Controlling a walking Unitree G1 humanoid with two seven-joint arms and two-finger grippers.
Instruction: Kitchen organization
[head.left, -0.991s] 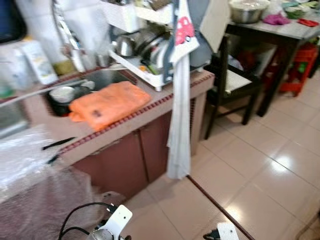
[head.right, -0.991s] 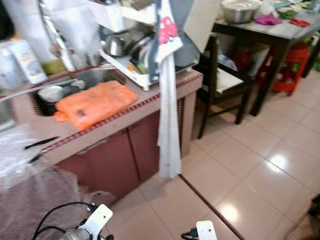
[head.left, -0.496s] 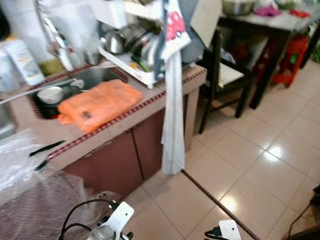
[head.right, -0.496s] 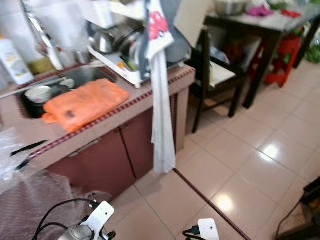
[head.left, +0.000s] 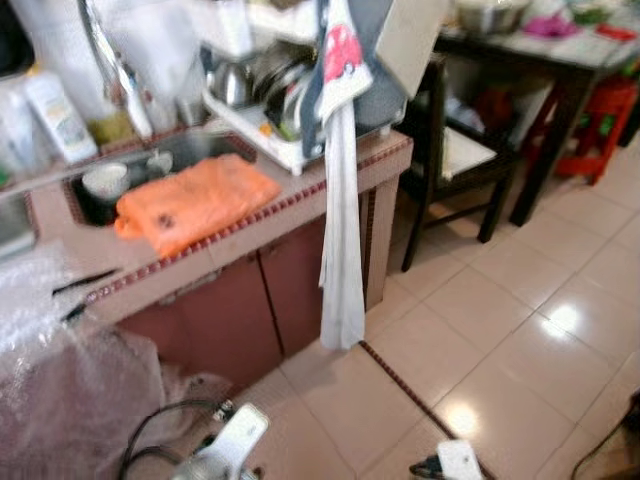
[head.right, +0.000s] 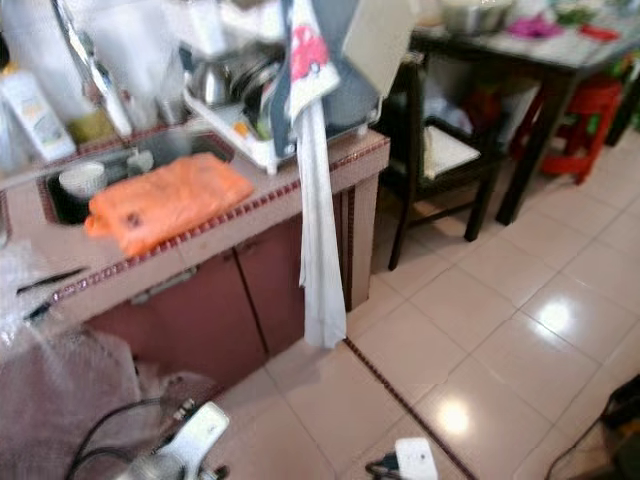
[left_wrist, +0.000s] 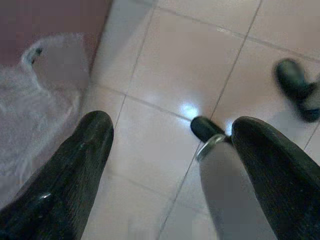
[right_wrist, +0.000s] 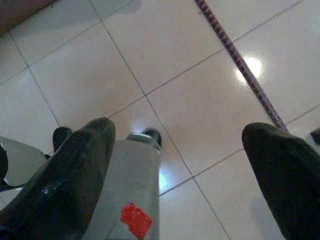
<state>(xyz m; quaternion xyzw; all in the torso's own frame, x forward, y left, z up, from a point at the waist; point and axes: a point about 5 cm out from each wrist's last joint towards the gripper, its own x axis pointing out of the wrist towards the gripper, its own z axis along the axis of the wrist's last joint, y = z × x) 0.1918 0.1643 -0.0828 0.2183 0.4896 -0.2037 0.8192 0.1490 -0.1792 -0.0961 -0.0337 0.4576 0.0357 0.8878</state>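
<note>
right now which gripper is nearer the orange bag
Left. The left gripper hangs low on the counter side, below the orange bag. The right gripper hangs over open floor, farther from it.

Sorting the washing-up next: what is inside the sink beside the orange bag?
A white bowl sits inside the sink. The orange bag overlaps the sink's front edge, hiding anything beneath it.

Home kitchen: sink (head.left: 150, 165), dish rack (head.left: 275, 95), tiled counter (head.left: 250, 215), dining table (head.left: 560, 50).
</note>
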